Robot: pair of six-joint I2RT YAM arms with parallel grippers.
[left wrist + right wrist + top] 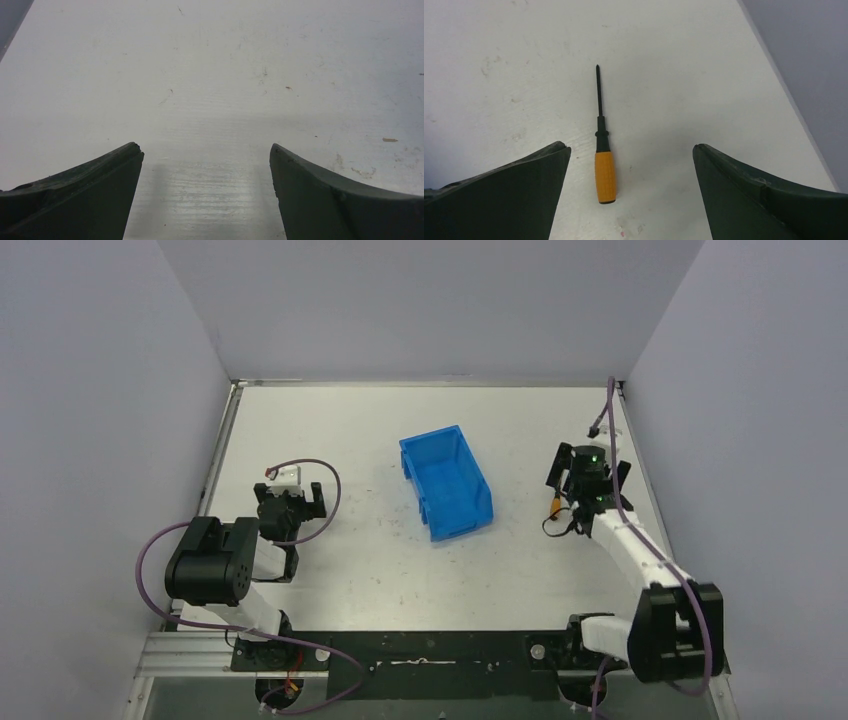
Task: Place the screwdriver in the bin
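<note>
Right claw [630, 147] released, fingers spread wide, nothing held; left claw [205, 147] also released, nothing between its fingers but bare bench [350, 570].

Key relation: screwdriver [601, 135] lies flat on the bench inside the right claw's gap, a bit left of centre; long axis runs away from the wrist camera, orange handle near, black tip far; so the fingers would close across the handle, no wrist turn looks needed; probably just a small shift left and a drop. How high the claw sits above the bench I cannot tell.

Right arm clearly nearer; left arm well apart on the other side of the bin [450, 485]. Bin sits mid-bench between the arms, open top up, to the left of the screwdriver and not touching it; the carry would go leftward.

Views: top view shows bin and both arms, but the screwdriver is only an orange fleck beside the right wrist; right wrist view shows the whole tool and its axis, no bin; left wrist view shows neither.
</note>
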